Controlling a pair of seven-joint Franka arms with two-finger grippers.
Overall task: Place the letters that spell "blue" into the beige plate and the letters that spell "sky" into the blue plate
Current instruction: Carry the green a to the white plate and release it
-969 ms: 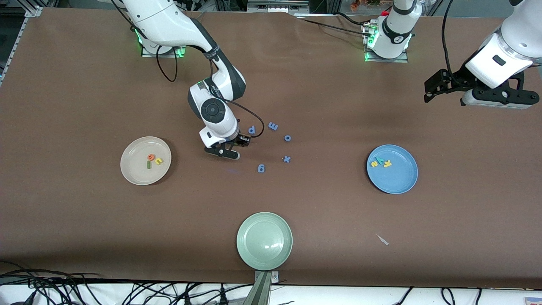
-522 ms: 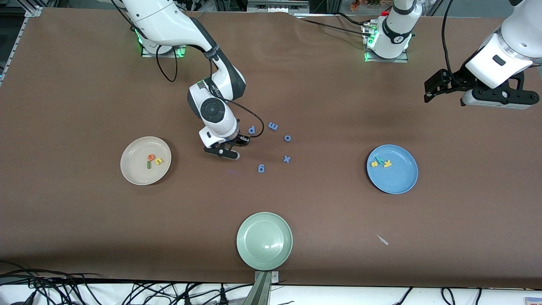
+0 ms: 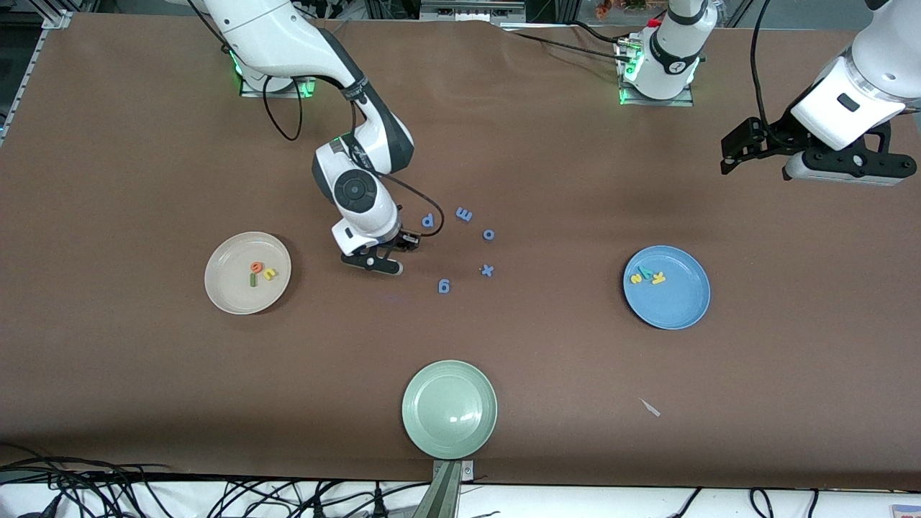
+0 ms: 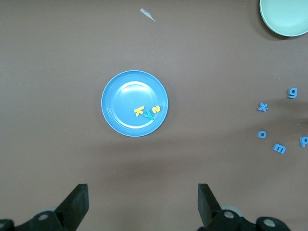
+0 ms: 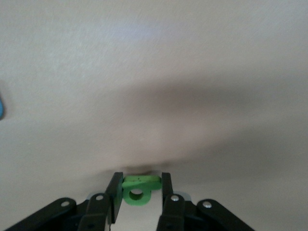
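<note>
Two hands: my right hand pinches the looped green b over matte brown surface; left hand gapes above round blue plate.

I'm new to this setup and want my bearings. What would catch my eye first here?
The right gripper, low over the table beside the blue p, has its jaws shut on a green b. Three plates stand out: the beige plate with three letters, the blue plate with three, and a pale green plate. The left gripper waits with jaws open.

Lab: aluminium framing, cables
</note>
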